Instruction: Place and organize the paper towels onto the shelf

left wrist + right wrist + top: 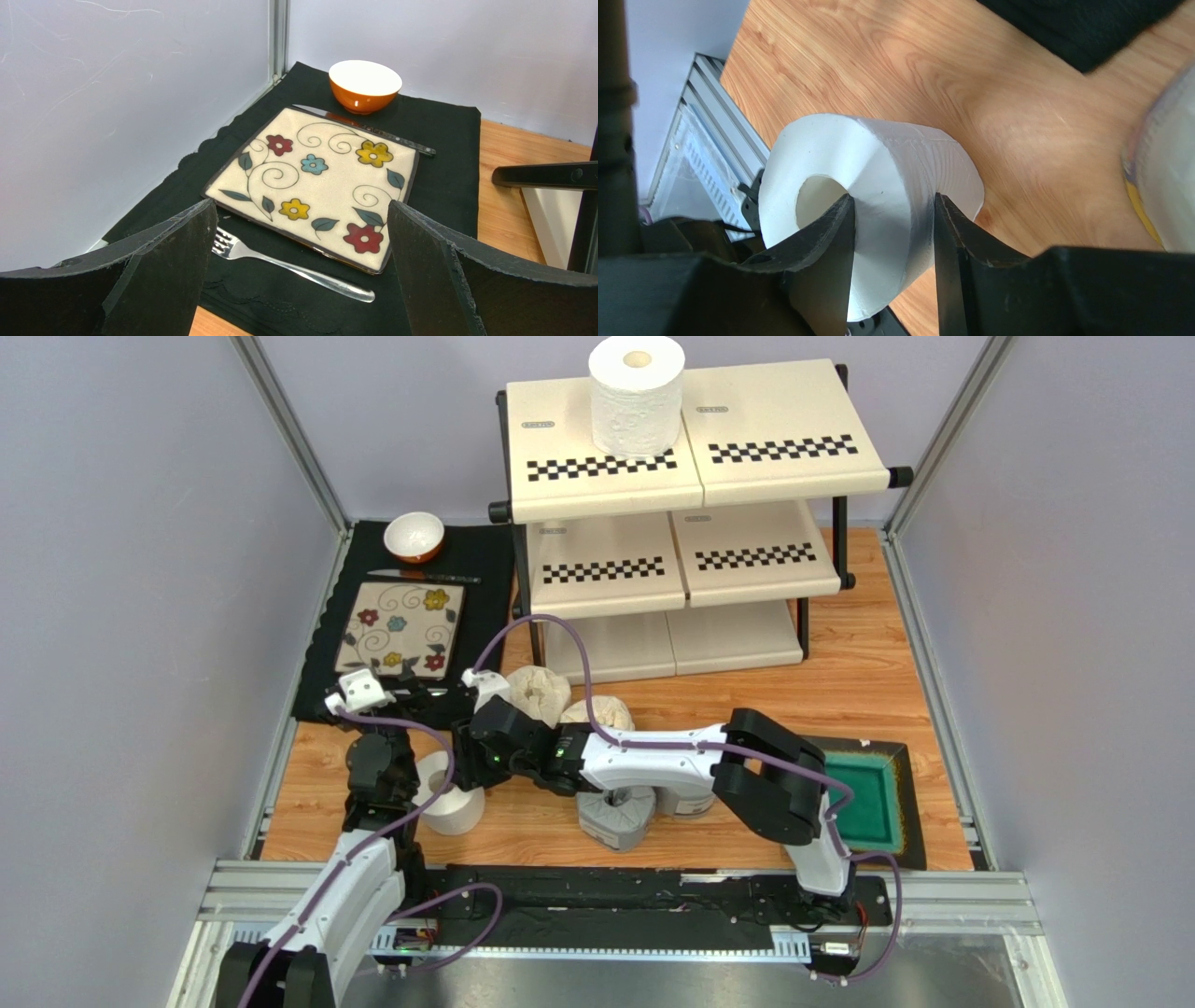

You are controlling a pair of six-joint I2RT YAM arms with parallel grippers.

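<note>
A plain white paper towel roll stands on the wood near the left arm's base, seen as the white roll in the top view. My right gripper is shut on its wall, one finger on the end face beside the centre hole and the other on the curved side. Another white roll stands on the top tier of the shelf. Two cream-wrapped rolls and two grey-wrapped rolls lie under the right arm. My left gripper hangs open over the black mat, holding nothing.
A floral square plate, an orange-and-white bowl, a knife and a fork lie on the black mat at the left. A green tray sits at the right front. Grey walls enclose both sides.
</note>
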